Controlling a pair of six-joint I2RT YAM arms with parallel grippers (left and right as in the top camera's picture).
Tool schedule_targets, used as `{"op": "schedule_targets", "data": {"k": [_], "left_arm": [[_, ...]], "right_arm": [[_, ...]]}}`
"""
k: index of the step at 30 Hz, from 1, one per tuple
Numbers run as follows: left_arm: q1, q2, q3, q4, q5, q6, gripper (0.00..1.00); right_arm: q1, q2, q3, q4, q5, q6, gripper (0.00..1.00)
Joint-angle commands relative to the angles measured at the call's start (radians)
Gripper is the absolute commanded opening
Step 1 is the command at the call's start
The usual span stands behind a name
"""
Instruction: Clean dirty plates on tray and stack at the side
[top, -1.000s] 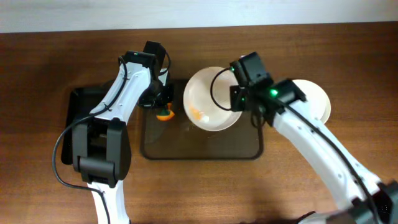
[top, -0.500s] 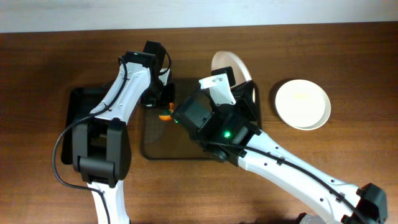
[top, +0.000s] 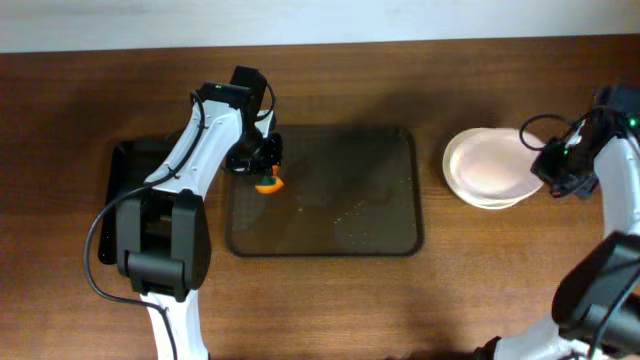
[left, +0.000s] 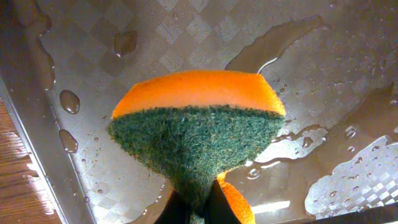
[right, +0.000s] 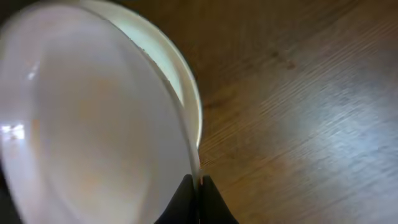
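Over by the right edge of the table (top: 320, 300), my right end effector (top: 552, 168) pinches the rim of the top plate (top: 492, 165), fingers pressed together on its right-hand side. From the right wrist camera, the fingertips (right: 188, 194) close on the thin edge, and the top plate (right: 93, 124) sits over the bottom plate (right: 188, 87), whose rim shows as a pale crescent beyond it. Whether the top plate is fully seated or a little tilted, I cannot tell.

Midway along the table lies the tray (top: 330, 215), wet with water (left: 283, 40) and a few specks, with no plates on it. My left end effector (top: 256, 160) hangs over the tray's corner nearest the table's far-left corner, clamped on the sponge (top: 265, 183). Through the left wrist camera the sponge (left: 196, 130) shows orange foam with a green scouring face, squeezed at its narrow end, just above the wet tray.

I judge this to be the stacking step, and near the end of the task. Next I would settle the top plate flat, spread the right fingers, and back away toward the right edge without dragging the rim. A sideways pull could slide the top plate off the bottom plate.
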Motion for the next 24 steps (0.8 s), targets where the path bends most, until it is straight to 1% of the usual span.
{"op": "schedule_targets", "data": {"k": [1,2,3,4,6,7,9,11,13,14,16,17,18,19,20,21,23,24], "left_arm": [[0.000,-0.010,-0.005,0.010,-0.002,0.017,0.00],[0.006,-0.010,0.006,0.008,-0.021,0.018,0.00],[0.017,-0.011,0.038,-0.015,-0.039,0.018,0.00],[0.034,-0.013,0.094,-0.066,-0.067,0.018,0.00],[0.085,-0.039,0.224,-0.193,-0.170,0.017,0.00],[0.109,-0.056,0.254,-0.224,-0.190,0.017,0.00],[0.212,-0.088,0.256,-0.261,-0.209,0.017,0.00],[0.299,-0.085,0.217,-0.272,-0.285,0.017,0.00],[0.373,-0.085,0.101,-0.212,-0.297,0.016,0.00],[0.410,-0.085,0.005,-0.139,-0.297,0.016,0.00],[0.451,-0.085,-0.119,-0.005,-0.273,0.016,0.00],[0.458,-0.085,-0.172,0.039,-0.285,0.016,0.00],[0.460,-0.085,-0.196,0.056,-0.311,0.016,0.06],[0.460,-0.085,-0.202,0.062,-0.331,0.016,0.52],[0.460,-0.087,-0.200,0.060,-0.329,0.011,0.95],[0.459,-0.099,-0.185,0.043,-0.318,-0.030,1.00],[0.457,-0.135,-0.144,0.025,-0.289,-0.037,1.00],[0.457,-0.200,-0.093,-0.010,-0.274,-0.037,1.00]], "right_arm": [[0.005,0.070,-0.003,0.005,-0.023,-0.006,0.17],[0.006,0.070,-0.002,0.015,-0.102,-0.023,0.39],[0.006,0.068,0.010,0.011,-0.232,-0.124,0.45],[0.008,0.066,0.026,-0.012,-0.290,-0.146,0.50],[0.058,0.023,0.072,-0.048,-0.305,-0.146,0.50],[0.108,-0.012,0.102,-0.067,-0.305,-0.146,0.50],[0.225,-0.077,0.118,-0.066,-0.304,-0.145,0.52],[0.333,-0.078,0.117,-0.064,-0.289,-0.145,0.60],[0.419,-0.077,0.117,-0.063,-0.227,-0.145,0.62],[0.451,-0.077,0.117,-0.064,-0.214,-0.145,0.63],[0.478,-0.076,0.116,-0.064,-0.214,-0.145,0.64],[0.484,-0.072,0.116,-0.064,-0.214,-0.145,0.64],[0.484,-0.068,0.116,-0.070,-0.214,-0.145,0.64],[0.484,-0.067,0.116,-0.077,-0.214,-0.145,0.64],[0.484,-0.067,0.116,-0.084,-0.214,-0.145,0.64],[0.484,-0.067,0.116,-0.083,-0.214,-0.145,0.64],[0.483,-0.069,0.117,-0.087,-0.214,-0.145,0.64],[0.483,-0.074,0.126,-0.100,-0.214,-0.145,0.64]]}}
